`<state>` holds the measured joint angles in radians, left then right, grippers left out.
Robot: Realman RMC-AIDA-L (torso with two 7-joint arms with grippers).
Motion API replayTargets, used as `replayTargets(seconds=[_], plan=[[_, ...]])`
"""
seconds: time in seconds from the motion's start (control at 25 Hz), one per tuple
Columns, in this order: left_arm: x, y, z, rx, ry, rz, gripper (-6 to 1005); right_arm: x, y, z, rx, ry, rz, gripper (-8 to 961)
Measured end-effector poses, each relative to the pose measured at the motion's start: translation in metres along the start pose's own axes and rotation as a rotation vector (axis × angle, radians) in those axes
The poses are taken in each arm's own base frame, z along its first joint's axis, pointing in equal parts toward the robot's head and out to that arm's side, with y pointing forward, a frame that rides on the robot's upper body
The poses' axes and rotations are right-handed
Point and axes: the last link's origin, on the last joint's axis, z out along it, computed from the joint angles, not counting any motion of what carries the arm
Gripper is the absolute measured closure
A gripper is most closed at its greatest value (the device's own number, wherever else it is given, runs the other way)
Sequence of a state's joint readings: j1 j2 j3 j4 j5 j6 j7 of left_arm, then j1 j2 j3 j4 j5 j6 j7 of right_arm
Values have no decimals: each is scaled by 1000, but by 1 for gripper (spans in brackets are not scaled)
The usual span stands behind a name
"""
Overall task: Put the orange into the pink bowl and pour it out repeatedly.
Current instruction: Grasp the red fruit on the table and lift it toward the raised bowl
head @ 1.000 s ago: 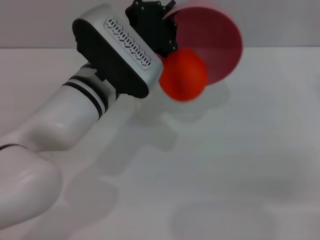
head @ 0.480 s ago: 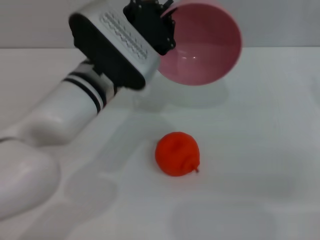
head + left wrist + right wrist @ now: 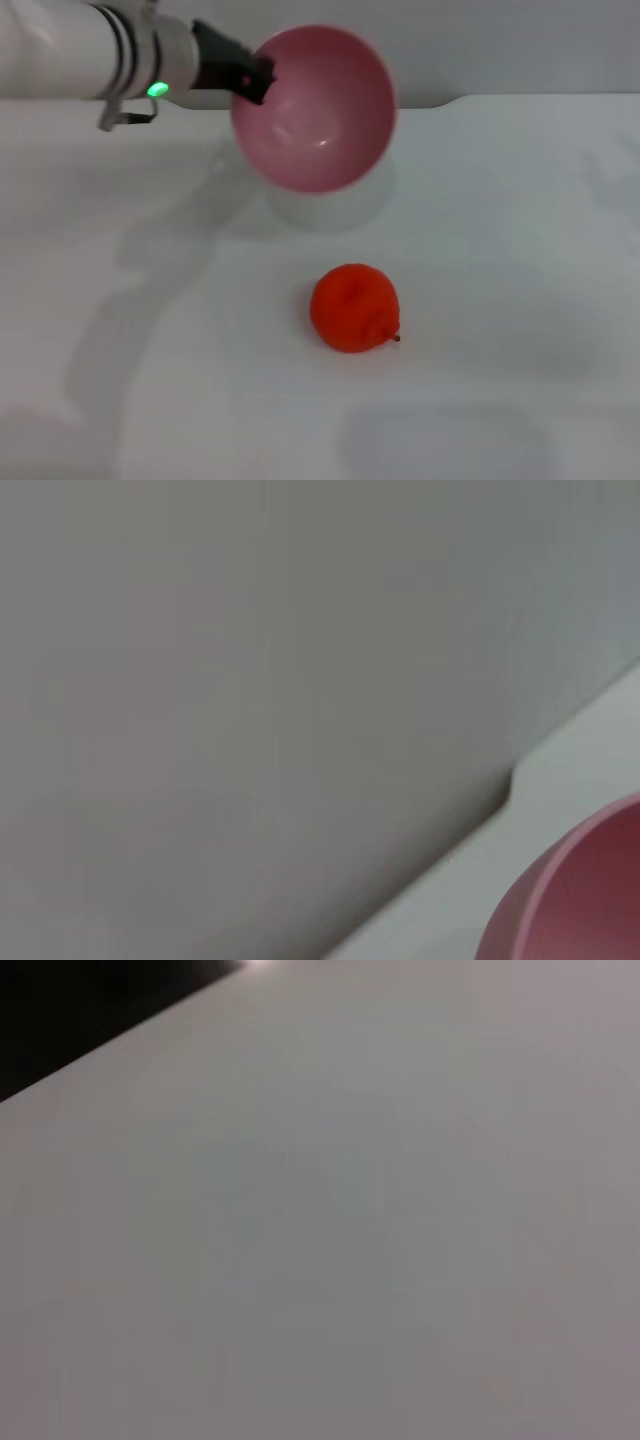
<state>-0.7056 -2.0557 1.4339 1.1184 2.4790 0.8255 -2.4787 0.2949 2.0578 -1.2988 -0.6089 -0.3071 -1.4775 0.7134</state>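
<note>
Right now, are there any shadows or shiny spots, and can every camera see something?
Head view: the orange lies on the white table; the tilted pink bowl, held by the left gripper, throws a soft grey shadow below it and has small bright glints inside. Left wrist view: mostly grey wall, with only a slice of the bowl. Right wrist view: just plain grey with a dark corner.

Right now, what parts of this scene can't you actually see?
- Left hand: head view, one finger is hidden behind the pink bowl rim.
- Bowl: left wrist view, cut off by the edge, only a sliver shows.
- Right hand: in no view.
- Orange: its underside, against the table.
</note>
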Motion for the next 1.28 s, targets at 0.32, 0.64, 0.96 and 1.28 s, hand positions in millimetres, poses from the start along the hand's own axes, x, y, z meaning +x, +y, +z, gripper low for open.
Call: replayTargets(seconds=[0.32,0.64,0.96,1.28], plan=[[-7,-64,-45,-53,-100,-209,961,1,4,35,-231,478,155,339],[-19,-90,-64,-16,-119,-262,961,12,-20,51,-77,1107,124,342],[-18,-84,-61,-34,-130,-252,960,80,56,75,-380,1465,106,344],[-19,-79,-57,-44,-130,-252,960,97,108,78,-596,1521,86,347]])
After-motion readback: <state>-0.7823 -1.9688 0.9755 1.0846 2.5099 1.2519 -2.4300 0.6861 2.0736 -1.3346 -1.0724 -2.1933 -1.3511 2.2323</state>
